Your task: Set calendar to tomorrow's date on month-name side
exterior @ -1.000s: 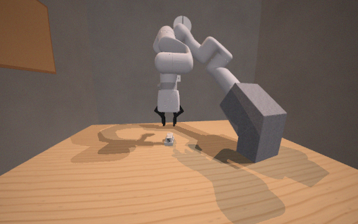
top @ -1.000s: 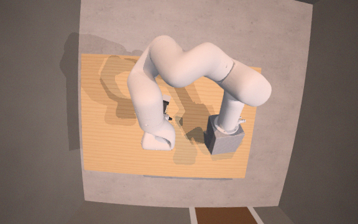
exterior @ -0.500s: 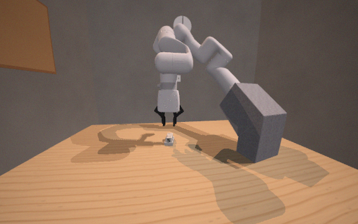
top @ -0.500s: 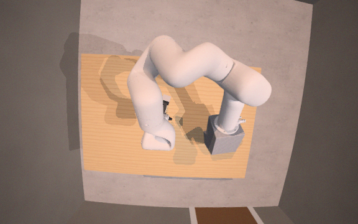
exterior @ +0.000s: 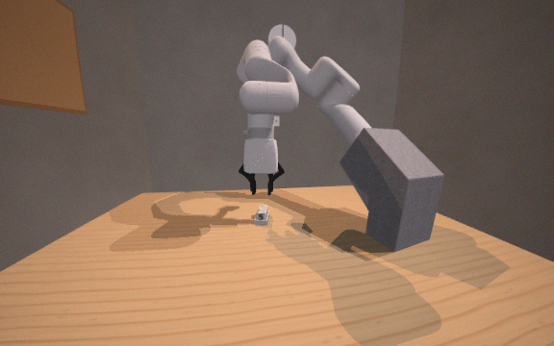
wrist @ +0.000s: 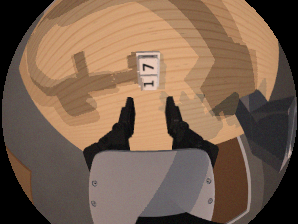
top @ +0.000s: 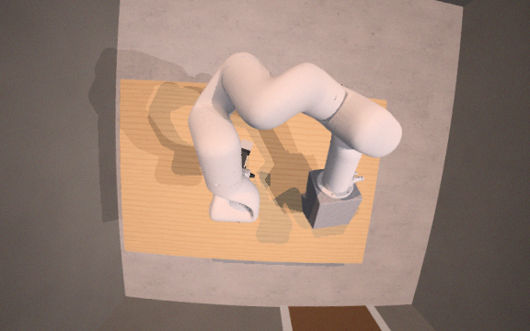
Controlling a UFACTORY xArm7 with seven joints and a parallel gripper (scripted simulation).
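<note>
Two cubes (exterior: 262, 215) (wrist: 148, 67) sit side by side in the tray (exterior: 261, 222) (wrist: 148, 53), well inside the worktop's (top: 164, 230) (exterior: 162, 288) (wrist: 115, 40) edges, 1 and 7 uppermost (the month's name I can't read). My hand (top: 251, 175) (exterior: 262, 188) (wrist: 150, 104) hangs half-open and empty above; I judge the date change still to do, then the release.
</note>
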